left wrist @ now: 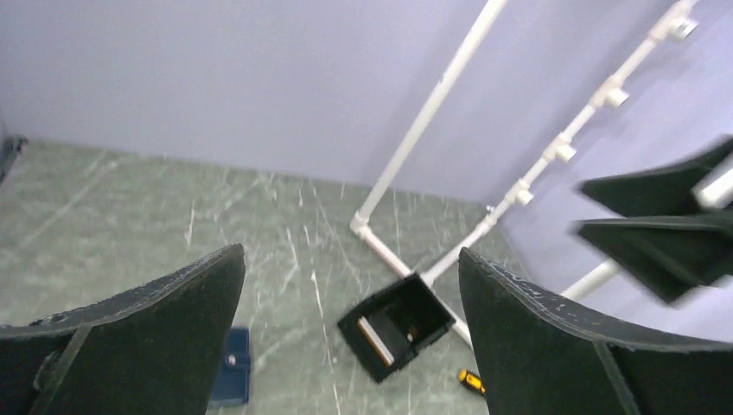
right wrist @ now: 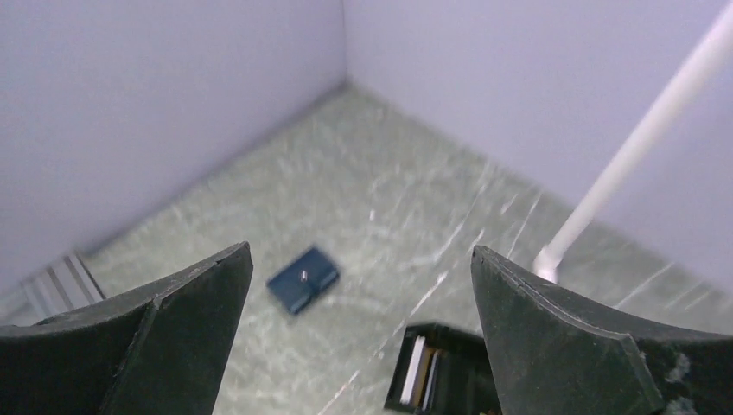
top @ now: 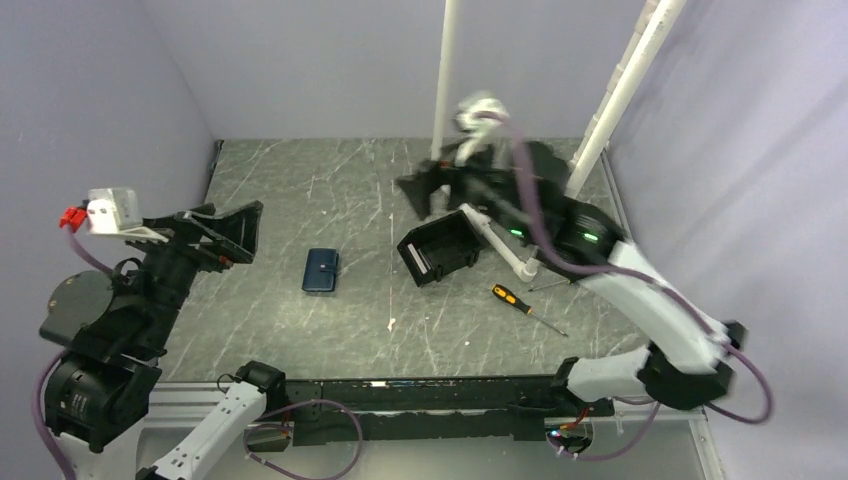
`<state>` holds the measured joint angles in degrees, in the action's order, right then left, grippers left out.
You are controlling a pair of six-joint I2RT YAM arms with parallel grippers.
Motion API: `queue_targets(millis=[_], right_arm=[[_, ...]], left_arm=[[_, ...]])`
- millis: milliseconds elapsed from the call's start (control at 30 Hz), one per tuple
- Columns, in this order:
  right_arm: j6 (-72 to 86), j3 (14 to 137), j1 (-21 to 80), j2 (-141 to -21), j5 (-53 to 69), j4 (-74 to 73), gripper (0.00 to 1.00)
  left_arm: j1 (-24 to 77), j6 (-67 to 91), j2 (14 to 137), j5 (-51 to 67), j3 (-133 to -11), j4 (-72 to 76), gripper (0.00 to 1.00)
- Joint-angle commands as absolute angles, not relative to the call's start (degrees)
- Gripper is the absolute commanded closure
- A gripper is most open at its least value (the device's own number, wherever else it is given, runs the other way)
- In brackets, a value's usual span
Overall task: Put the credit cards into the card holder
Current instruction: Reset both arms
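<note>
Work surface (top: 330, 190): grey-green stone-look sheet, streaked with white veins and scratches. Enclosed on three sides by plain lavender walls: left wall (top: 100, 100), back wall (top: 320, 60), right wall (top: 740, 150). Two white pipes noted at back right: upright pipe (top: 446, 70); slanted pipe (top: 632, 80), fitted with clip fittings (left wrist: 562, 151). Pale metal ledge (top: 450, 455) seen along near edge. Light even, soft; shadows faint.

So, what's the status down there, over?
Left gripper, right gripper open, empty. Card holder lies closed on table, alone. Cards look tucked in tipped black box. Screwdriver off to the side.
</note>
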<state>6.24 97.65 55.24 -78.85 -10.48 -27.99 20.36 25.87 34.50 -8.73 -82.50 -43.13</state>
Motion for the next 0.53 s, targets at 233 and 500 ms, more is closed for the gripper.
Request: queue_targets(millis=[233, 500], right_arm=[[-4.16, 85.76, 56.34, -52.57, -18.44, -12.90, 0.00], [-5.04, 78.76, 56.25, -44.01, -24.31, -7.96, 0.00]], left_arm=[[20.39, 16.90, 38.96, -9.20, -87.56, -32.69, 0.00], [20.36, 16.49, 39.96, -8.22, -87.19, -31.30, 0.01]])
